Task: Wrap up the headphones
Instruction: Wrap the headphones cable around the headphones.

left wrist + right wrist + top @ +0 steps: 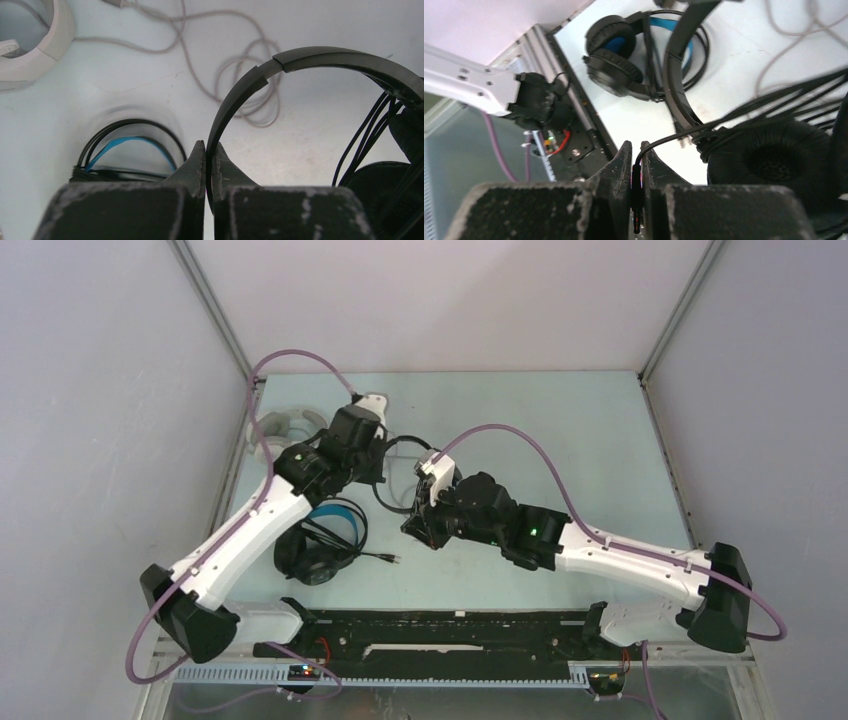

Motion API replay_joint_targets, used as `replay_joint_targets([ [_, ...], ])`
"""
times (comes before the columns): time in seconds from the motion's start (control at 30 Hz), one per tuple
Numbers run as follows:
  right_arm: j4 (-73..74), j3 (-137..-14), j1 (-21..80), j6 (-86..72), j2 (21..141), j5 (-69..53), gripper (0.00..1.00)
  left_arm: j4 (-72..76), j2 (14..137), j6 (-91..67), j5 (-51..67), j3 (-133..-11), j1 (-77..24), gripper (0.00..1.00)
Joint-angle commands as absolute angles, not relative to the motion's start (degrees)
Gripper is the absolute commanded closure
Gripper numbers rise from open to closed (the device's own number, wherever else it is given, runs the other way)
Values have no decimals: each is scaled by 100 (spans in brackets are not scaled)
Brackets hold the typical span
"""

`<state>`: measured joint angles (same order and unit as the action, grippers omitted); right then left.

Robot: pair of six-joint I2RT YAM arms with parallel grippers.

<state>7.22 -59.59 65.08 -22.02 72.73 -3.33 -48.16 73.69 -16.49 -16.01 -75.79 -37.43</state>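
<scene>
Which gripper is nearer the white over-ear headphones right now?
Left. The left gripper, clamping the thin black headband, sits just right of the white over-ear headphones; the right gripper, pinching the black cable, is farther off to the right.

The left gripper (209,152) is black with grey-white scuffs on its fingers, and the thin headphones (320,56) pinched in it are plain black. Ahead and to its left on the pale table (310,150) lie white headphones (47,47) with a grey cable (200,75). The right gripper (635,152) is black and scuffed too, the cord (636,200) in it is black, and the over-ear headphones (616,55) ahead of it are black with blue.
</scene>
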Motion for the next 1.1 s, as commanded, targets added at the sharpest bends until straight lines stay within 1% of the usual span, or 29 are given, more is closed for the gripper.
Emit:
replay_joint_targets([
  [0.0, 794, -6161, 6610, -1915, 7431, 430, 100, -3983, 6801, -2494, -1283, -7484, -3566, 100],
  [0.33, 768, -5882, 6623, -1802, 7136, 1218, 89, -4102, 6453, -2808, -1275, -7462, -3515, 100],
  [0.47, 635, -5640, 6604, -1806, 6850, 1351, 79, -4101, 6320, -2871, -1234, -7454, -3511, 100],
  [0.57, 503, -5477, 6591, -1737, 6629, 1374, 75, -4077, 6258, -2912, -1140, -7427, -3515, 100],
  [0.9, 187, -5019, 6520, -1560, 5998, 1294, 72, -4077, 6179, -2963, -1035, -7427, -3508, 100],
  [1.0, -50, -4776, 6539, -1441, 5750, 1092, 68, -4079, 6183, -2960, -1040, -7427, -3516, 100],
  [1.07, -337, -4589, 6539, -1349, 5566, 982, 63, -4081, 6191, -2962, -1023, -7435, -3513, 100],
])
